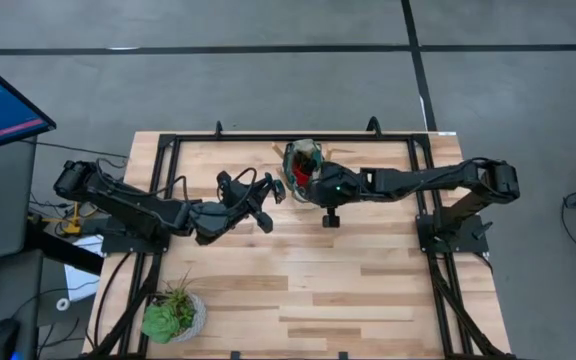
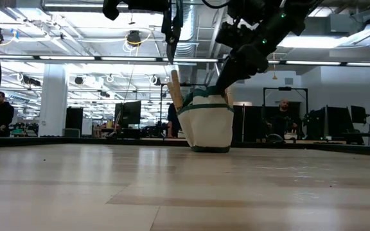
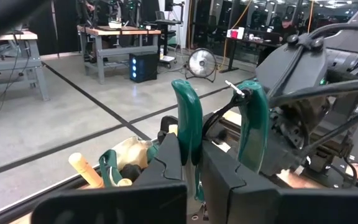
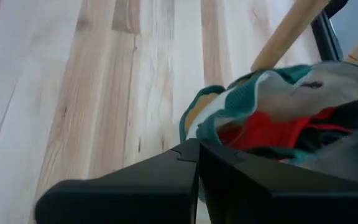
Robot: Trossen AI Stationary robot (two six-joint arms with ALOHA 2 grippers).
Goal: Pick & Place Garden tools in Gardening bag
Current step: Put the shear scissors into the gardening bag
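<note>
Shears (image 3: 219, 134) in left tool (image 3: 194, 158), beside bag (image 1: 303, 160).

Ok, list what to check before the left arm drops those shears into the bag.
1. Green-handled pruning shears clamped in left pincer: ok.
2. Green-and-cream fabric bag standing upright: ok.
3. Shears directly over the bag's opening: not ok; the high view shows the left pincer still off to one side.
4. Right pincer shut at the bag's rim, actually gripping fabric: cannot tell.
5. Room left beside the wooden tool handle and red item: cannot tell.
</note>
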